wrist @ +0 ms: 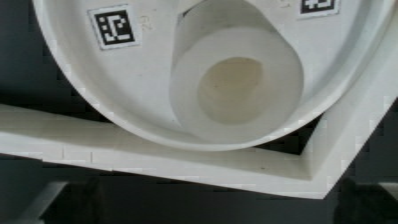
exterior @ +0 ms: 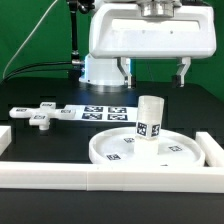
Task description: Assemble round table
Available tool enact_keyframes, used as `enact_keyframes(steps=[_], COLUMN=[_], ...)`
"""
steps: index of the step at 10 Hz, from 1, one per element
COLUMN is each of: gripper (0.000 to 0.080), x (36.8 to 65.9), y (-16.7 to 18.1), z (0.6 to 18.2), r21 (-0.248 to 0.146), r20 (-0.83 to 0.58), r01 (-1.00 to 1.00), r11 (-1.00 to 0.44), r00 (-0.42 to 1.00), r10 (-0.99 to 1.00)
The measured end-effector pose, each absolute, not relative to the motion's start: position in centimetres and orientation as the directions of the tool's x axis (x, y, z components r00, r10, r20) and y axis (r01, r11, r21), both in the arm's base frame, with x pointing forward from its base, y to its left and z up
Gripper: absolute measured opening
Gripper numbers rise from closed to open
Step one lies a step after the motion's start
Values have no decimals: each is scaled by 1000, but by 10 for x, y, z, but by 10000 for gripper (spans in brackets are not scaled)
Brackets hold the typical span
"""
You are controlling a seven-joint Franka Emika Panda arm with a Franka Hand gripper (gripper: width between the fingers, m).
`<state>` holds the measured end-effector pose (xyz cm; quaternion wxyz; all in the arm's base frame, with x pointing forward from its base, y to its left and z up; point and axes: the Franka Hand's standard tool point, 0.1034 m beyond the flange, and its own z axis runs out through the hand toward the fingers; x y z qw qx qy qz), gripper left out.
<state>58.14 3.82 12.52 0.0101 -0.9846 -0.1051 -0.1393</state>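
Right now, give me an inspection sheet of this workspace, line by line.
Surface: black table top, boxed by long white border rails.
Job's things: large round rimmed white plastic disc with the short thick white cylinder leg upright on it; small flat white tagged foot lies apart, toward the exterior view's left.
Clutter: flat white marker board only.
Grippers: two-finger gripper open, above the leg.
Cables: black cables behind.
Surroundings: green backdrop.
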Motion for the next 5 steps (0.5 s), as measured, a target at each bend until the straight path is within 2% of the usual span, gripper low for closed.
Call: enact_keyframes(steps=[1,2,5], gripper=[649,649,649], x=[579,571,570], y=[36,38,42], z=[122,119,110], r21=[6,-18,-53], r20=[256,159,34], r01=[209,213,220], r11=[-978,-977,-974], r00=[945,965,975], r10=[204,207,219])
